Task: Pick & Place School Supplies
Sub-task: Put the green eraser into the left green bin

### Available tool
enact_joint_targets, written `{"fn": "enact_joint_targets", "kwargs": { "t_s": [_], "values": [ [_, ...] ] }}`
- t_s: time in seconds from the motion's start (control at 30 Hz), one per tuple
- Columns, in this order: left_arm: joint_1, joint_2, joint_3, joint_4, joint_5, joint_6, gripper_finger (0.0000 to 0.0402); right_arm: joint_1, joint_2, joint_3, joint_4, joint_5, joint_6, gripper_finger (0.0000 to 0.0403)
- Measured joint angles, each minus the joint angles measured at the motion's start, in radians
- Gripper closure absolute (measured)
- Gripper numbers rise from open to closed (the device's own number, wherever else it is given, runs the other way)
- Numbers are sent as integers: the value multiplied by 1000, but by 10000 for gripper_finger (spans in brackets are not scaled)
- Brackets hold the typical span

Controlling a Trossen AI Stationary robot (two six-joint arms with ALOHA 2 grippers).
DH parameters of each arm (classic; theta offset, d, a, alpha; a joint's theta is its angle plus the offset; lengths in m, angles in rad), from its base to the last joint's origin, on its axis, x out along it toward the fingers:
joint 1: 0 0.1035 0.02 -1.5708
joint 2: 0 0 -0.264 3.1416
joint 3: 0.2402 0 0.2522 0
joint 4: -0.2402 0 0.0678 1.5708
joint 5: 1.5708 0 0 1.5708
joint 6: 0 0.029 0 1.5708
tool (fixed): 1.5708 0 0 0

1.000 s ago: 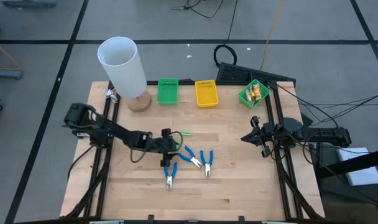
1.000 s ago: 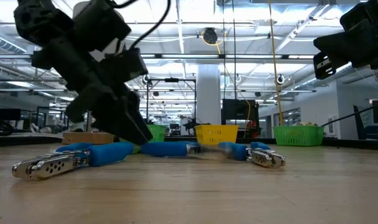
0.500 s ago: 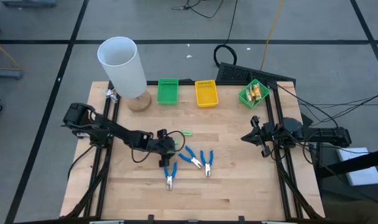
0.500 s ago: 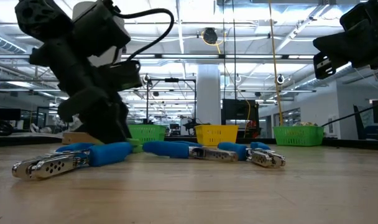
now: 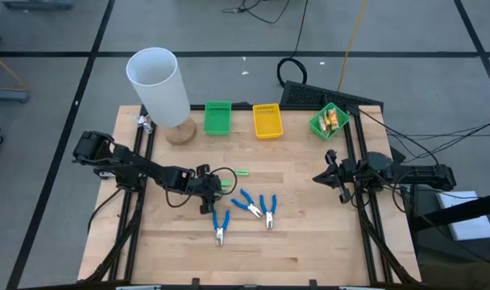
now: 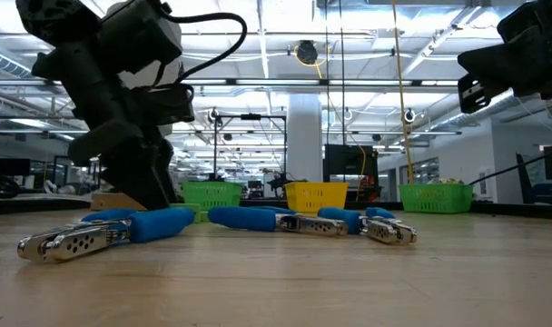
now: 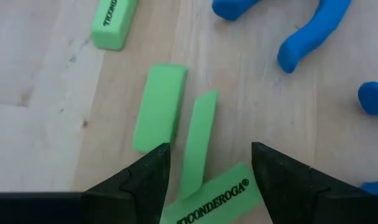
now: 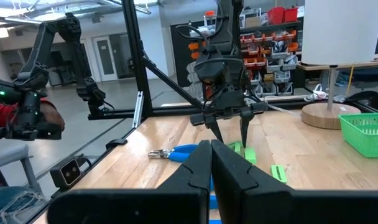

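High view: left gripper [image 5: 206,187] low over table centre, beside green erasers [image 5: 242,172]; blue-handled pliers [image 5: 249,203] just beyond. Right gripper [image 5: 332,173] parked at right edge, jaws shut.

Left wrist view: jaws wide, empty, straddling thin eraser piece [image 7: 198,142]. Erasers look light, soft, grippy; pinch across long flat sides, mid-length.

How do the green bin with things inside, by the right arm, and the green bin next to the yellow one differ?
The green bin by the right arm holds yellow-orange sticks; the green bin beside the yellow bin looks empty. The first sits turned at an angle at the table's far right corner; the second stands square, nearer the white cylinder. Both are green slotted plastic.
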Motion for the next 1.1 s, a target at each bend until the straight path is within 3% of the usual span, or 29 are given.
{"fn": "enact_joint_targets", "kwargs": {
  "t_s": [1.1],
  "values": [
    [50, 0, -2, 25, 64, 37, 174, 0, 0, 0, 6, 2, 0, 399]
  ]
}}
